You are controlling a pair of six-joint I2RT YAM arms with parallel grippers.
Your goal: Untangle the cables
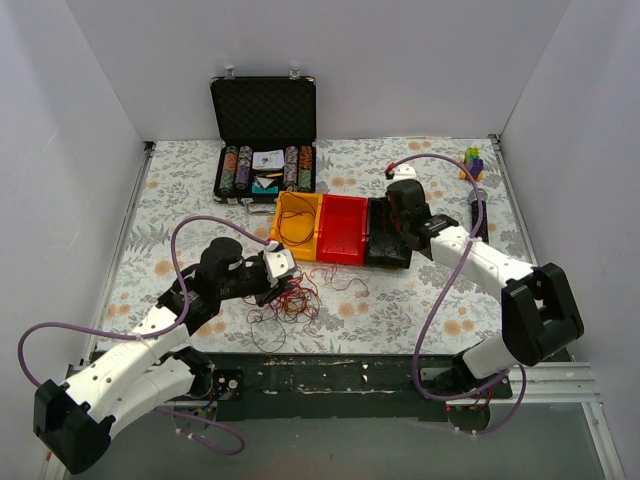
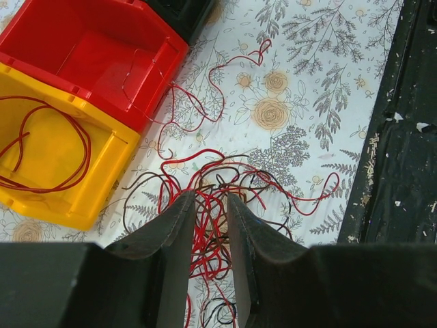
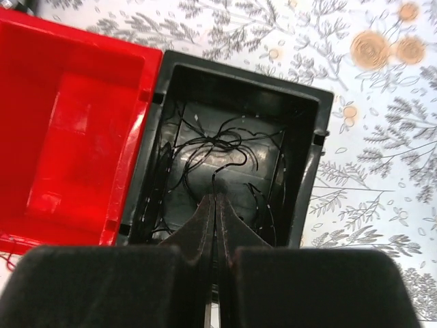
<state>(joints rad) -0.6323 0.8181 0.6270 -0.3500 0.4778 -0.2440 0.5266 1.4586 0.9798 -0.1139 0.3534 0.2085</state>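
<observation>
The cables (image 1: 292,300) lie as a loose nest of red and dark wires (image 2: 205,225) on the flowered cloth in front of three bins. My left gripper (image 1: 278,285) hangs low over the nest, its jaws (image 2: 209,197) open a little, with strands showing in the gap. One red strand (image 2: 235,65) trails toward the red bin (image 2: 102,48). A red cable loop (image 2: 87,147) lies in the yellow bin (image 2: 102,198). My right gripper (image 3: 215,197) is shut over the black bin (image 3: 311,102), and a black cable (image 3: 229,164) curls out from its tips above several more black strands.
Yellow (image 1: 297,225), red (image 1: 342,230) and black (image 1: 383,250) bins stand in a row mid-table. An open black case of poker chips (image 1: 264,135) sits behind them. Coloured blocks (image 1: 472,160) lie at the far right. A dark rail (image 1: 400,375) runs along the near edge.
</observation>
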